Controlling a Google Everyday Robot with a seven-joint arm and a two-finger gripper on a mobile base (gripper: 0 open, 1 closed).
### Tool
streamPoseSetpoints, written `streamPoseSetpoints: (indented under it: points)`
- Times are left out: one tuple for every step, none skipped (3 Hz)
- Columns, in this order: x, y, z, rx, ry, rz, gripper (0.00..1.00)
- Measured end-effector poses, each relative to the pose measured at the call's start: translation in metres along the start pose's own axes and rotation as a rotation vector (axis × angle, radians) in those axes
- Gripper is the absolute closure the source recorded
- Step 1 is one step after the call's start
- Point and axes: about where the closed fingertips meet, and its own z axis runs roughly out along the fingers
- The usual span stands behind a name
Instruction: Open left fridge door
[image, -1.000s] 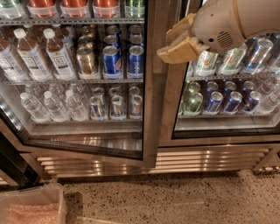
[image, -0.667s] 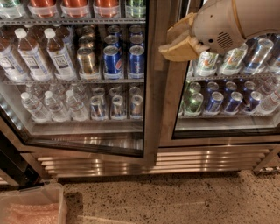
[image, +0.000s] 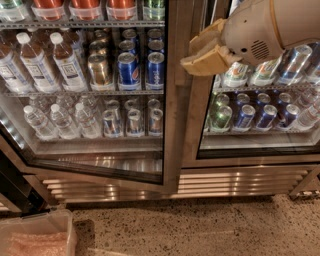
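The left fridge door (image: 172, 110) is a tall glass pane in a brushed-steel frame, in front of water bottles (image: 60, 120) and blue Pepsi cans (image: 128, 70). It stands slightly ajar: its bottom edge slants out from the fridge base. My gripper (image: 192, 55), tan with a white arm behind it, is at the upper right, right by the door's steel right-hand edge where the two doors meet. Whether it touches the edge cannot be told.
The right fridge door (image: 192, 135) is closed over shelves of green-and-white and blue cans. A clear plastic bin (image: 35, 235) sits on the speckled floor at the lower left. A dark upright (image: 15, 190) stands at the left edge.
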Motion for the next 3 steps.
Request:
streamPoseSetpoints:
  points:
    - [-0.004,-0.001,-0.003,-0.001,0.0,0.0,1.0]
    - [-0.001,0.01,-0.007,-0.036,-0.006,0.023,1.0]
    - [-0.004,0.021,-0.008,-0.047,-0.018,0.022,1.0]
